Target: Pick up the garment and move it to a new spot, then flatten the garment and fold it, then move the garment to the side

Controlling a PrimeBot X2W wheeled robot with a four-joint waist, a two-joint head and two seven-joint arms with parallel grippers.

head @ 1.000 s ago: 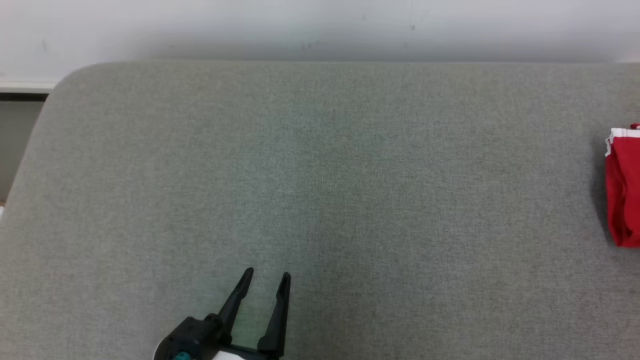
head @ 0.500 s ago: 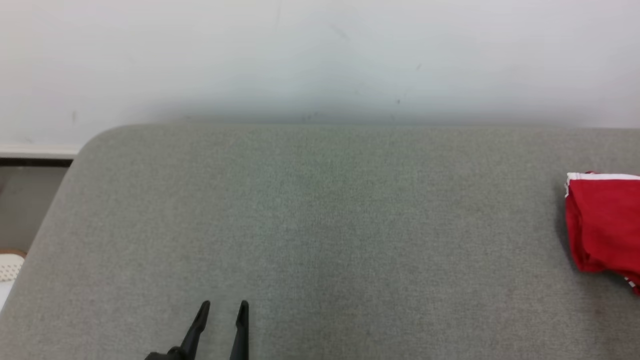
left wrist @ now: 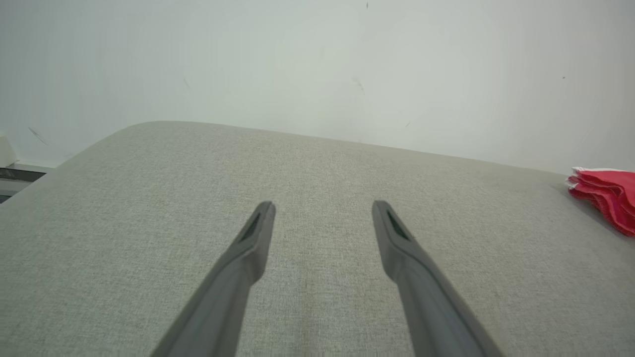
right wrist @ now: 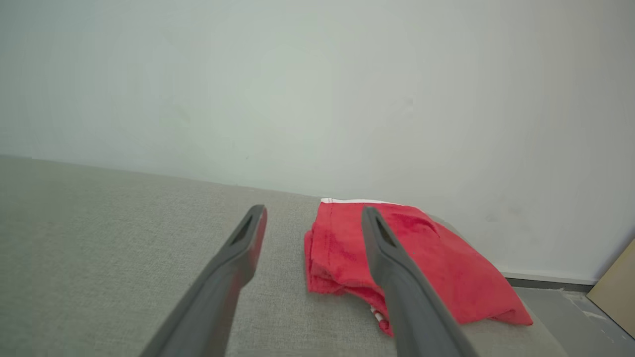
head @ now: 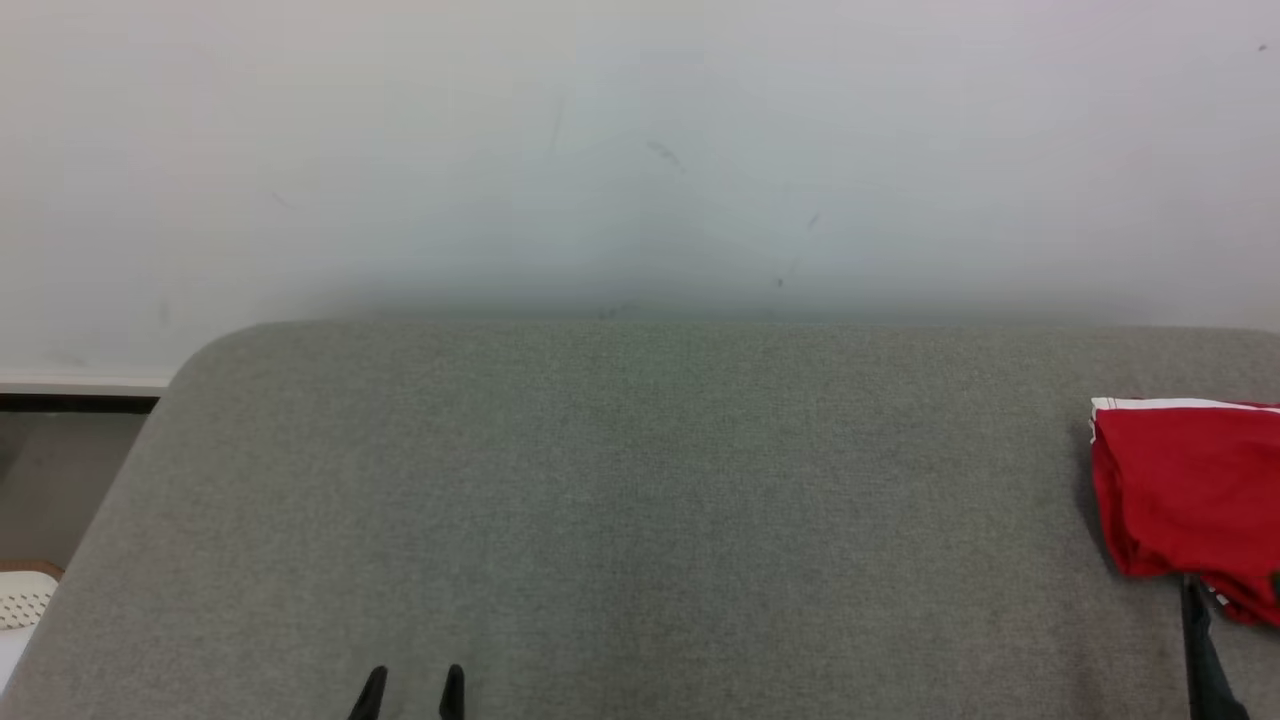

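Garment (right wrist: pixel 456 267): right end of bench (head: pixel 640 500), just ahead of right jaws.
Nearer arm: right.
Jaws: both pairs apart, empty.

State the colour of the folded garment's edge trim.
White, on the red folded garment; clearest in right wrist view.

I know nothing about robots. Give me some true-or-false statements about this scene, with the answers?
1. The red garment lies on the grey padded surface. True.
2. The right gripper is clamped on the garment. False: it is open, holding nothing.
3. The left gripper is open and empty. True.
4. The garment sits at the robot's left. False: it sits at the robot's right.
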